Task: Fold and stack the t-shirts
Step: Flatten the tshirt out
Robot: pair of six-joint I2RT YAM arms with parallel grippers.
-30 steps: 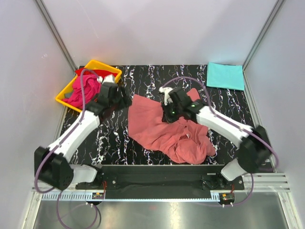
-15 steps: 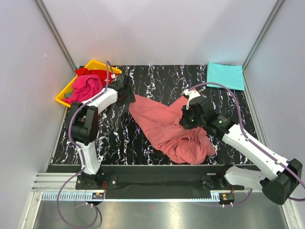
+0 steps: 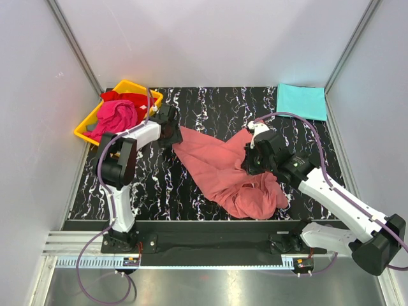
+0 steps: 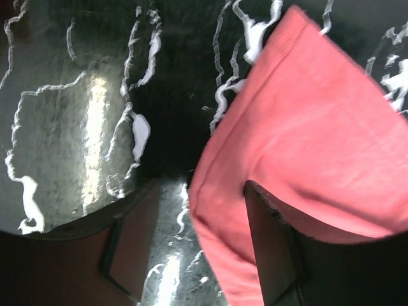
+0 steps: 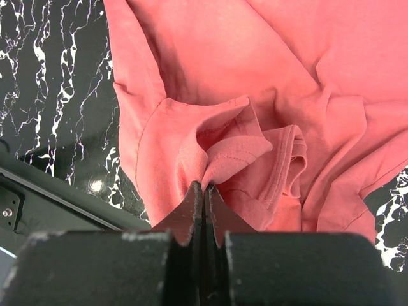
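Observation:
The salmon-pink t-shirt (image 3: 220, 167) lies spread and rumpled on the table's middle. My left gripper (image 3: 171, 131) is low at its far-left corner. In the left wrist view the gripper (image 4: 201, 245) is open, with the shirt's hem (image 4: 223, 217) lying between the fingers. My right gripper (image 3: 253, 162) is shut on a raised fold of the salmon-pink shirt (image 5: 255, 76); its tips (image 5: 205, 190) pinch the cloth near the collar. The turquoise t-shirt (image 3: 301, 101) lies folded at the back right. The magenta t-shirt (image 3: 115, 116) and the red t-shirt (image 3: 131, 97) are bunched in the tray.
The yellow plastic tray (image 3: 85, 129) stands at the back left corner, just left of my left arm. The black marbled table (image 3: 210, 105) is bounded by grey walls. A black rail (image 3: 210, 233) runs along the near edge.
My left gripper has moved down to the shirt's far-left corner. My right gripper has moved right with the pinched cloth, drawing the shirt's near-left edge in to the right.

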